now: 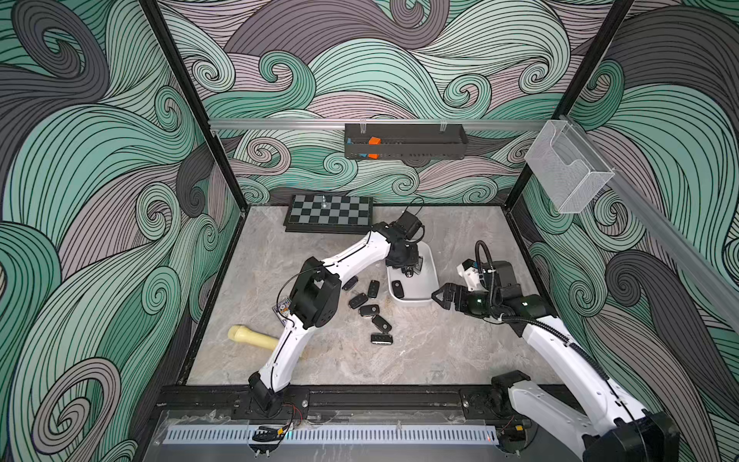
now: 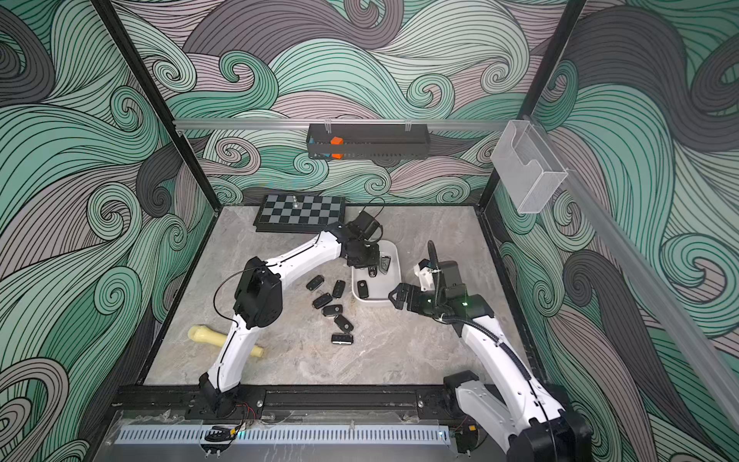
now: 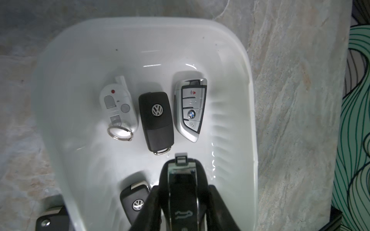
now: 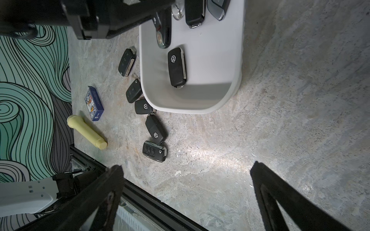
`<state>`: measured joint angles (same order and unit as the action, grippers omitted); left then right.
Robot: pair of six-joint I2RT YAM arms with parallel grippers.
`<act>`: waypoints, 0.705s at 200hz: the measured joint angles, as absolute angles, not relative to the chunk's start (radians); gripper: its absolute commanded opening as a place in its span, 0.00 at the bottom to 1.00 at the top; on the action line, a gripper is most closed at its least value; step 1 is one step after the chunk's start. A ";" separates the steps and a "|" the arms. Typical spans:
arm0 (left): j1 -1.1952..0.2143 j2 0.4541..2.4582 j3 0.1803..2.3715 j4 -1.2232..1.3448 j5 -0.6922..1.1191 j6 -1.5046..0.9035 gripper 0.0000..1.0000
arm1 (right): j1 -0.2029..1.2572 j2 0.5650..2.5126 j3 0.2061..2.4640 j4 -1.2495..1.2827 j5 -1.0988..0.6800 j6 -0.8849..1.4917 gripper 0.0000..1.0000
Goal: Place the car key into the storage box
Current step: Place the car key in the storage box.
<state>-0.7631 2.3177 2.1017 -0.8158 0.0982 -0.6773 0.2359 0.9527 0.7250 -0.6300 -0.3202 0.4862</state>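
- The car key (image 3: 181, 180), glossy black with chrome trim, is pinched between the fingers of the left tool (image 1: 408, 271) and is held over the inside of the storage box (image 1: 431, 276).
- Whether the key's tip touches the box floor cannot be told.
- In both top views the storage box is seen just off the middle of the bench (image 1: 460, 352), toward 2 o'clock.
- Four fobs are seen lying in the box. A white remote (image 3: 118, 106) with a ring, a black Volkswagen fob (image 3: 157, 120) and a silver BMW fob (image 3: 190, 108) are set side by side. A second Volkswagen fob (image 4: 177, 68) is placed toward the 6 o'clock end.
- The right tool (image 1: 438, 298) is spread wide with nothing gripped, and is held near the box's 4 o'clock corner.
- Six loose black fobs (image 1: 368, 310) are scattered on the bench from 9 to 7 o'clock of the box.
- A chessboard (image 1: 330, 212) is set at the bench's 12 o'clock edge, and a cream torch (image 1: 252, 337) is laid at 8 o'clock.
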 measured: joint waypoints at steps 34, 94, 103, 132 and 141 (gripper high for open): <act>-0.789 2.363 2.115 -0.863 0.074 -0.659 0.24 | 0.228 0.940 0.723 -0.631 -0.316 0.486 0.99; -0.812 2.423 2.128 -0.927 0.042 -0.647 0.25 | 0.223 0.934 0.719 -0.632 -0.316 0.486 0.99; -0.814 2.431 2.140 -0.932 0.039 -0.646 0.26 | 0.223 0.933 0.719 -0.632 -0.316 0.486 0.99; -0.816 2.458 2.190 -0.949 0.031 -0.640 0.30 | 0.218 0.932 0.719 -0.632 -0.316 0.487 0.99; -0.816 2.466 2.204 -0.955 0.028 -0.639 0.32 | 0.218 0.932 0.719 -0.632 -0.316 0.487 0.99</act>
<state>-0.8162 2.4664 2.2036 -0.9550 0.0284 -0.6388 0.2180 0.9321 0.7185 -0.6315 -0.3161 0.4866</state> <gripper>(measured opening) 0.336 0.991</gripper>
